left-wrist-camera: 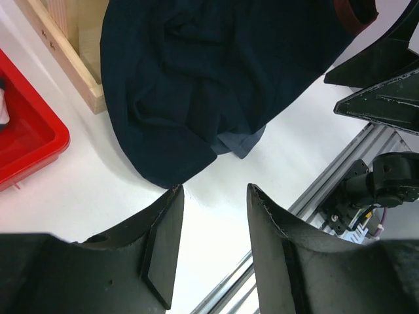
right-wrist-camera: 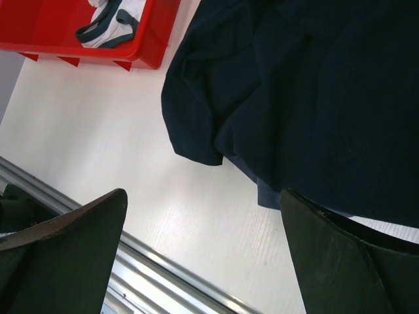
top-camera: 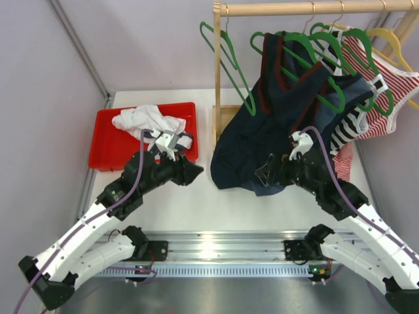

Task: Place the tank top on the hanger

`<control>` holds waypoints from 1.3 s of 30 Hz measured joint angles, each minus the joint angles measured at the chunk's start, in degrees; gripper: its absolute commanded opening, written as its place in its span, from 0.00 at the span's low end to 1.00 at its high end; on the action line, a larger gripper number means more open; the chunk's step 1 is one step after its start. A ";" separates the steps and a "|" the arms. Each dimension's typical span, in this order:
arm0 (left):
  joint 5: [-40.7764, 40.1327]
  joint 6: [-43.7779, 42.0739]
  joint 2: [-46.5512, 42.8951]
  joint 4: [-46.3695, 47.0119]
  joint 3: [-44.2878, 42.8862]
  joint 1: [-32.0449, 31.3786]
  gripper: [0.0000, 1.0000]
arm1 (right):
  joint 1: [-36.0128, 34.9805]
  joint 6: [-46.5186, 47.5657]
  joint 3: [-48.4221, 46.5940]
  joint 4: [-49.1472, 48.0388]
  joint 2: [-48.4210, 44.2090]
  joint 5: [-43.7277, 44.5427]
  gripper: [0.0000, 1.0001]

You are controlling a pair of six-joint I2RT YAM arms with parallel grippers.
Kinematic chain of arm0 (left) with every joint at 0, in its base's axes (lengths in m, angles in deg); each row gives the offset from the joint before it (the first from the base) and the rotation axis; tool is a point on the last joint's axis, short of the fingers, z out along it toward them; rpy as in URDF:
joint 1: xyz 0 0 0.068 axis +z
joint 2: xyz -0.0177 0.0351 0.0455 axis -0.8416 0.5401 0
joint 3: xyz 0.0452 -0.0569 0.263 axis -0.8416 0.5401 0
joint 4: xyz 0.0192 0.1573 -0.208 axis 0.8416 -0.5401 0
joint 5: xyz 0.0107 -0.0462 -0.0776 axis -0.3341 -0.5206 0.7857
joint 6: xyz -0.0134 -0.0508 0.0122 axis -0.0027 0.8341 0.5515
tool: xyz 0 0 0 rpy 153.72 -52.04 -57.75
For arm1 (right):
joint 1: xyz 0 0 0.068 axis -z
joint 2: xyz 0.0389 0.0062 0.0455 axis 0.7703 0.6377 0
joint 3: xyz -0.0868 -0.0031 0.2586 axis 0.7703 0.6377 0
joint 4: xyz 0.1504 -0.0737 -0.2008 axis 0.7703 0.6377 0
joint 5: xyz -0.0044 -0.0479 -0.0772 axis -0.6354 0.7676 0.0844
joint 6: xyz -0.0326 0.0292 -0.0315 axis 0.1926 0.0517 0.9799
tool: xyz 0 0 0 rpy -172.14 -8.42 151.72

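Note:
The white tank top (top-camera: 149,121) with navy trim lies crumpled in the red tray (top-camera: 105,154) at the back left; it also shows in the right wrist view (right-wrist-camera: 108,19). An empty green hanger (top-camera: 226,62) hangs at the left end of the wooden rail (top-camera: 314,8). My left gripper (top-camera: 194,171) is open and empty just right of the tray's front corner, well above the table (left-wrist-camera: 215,190). My right gripper (top-camera: 265,173) is wide open and empty at the hem of the dark navy top (top-camera: 262,137), over bare table (right-wrist-camera: 203,193).
The dark navy top with red trim hangs from a green hanger (top-camera: 314,72) and drapes onto the table (left-wrist-camera: 196,85). A red-and-white striped top (top-camera: 380,85) and a yellow hanger (top-camera: 393,39) hang at the right. The rack's wooden post (top-camera: 216,72) stands between tray and clothes.

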 measured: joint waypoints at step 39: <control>-26.10 12.46 48.57 -3.93 -17.59 22.82 0.71 | 0.00 -0.44 0.72 -3.41 6.27 -9.11 1.00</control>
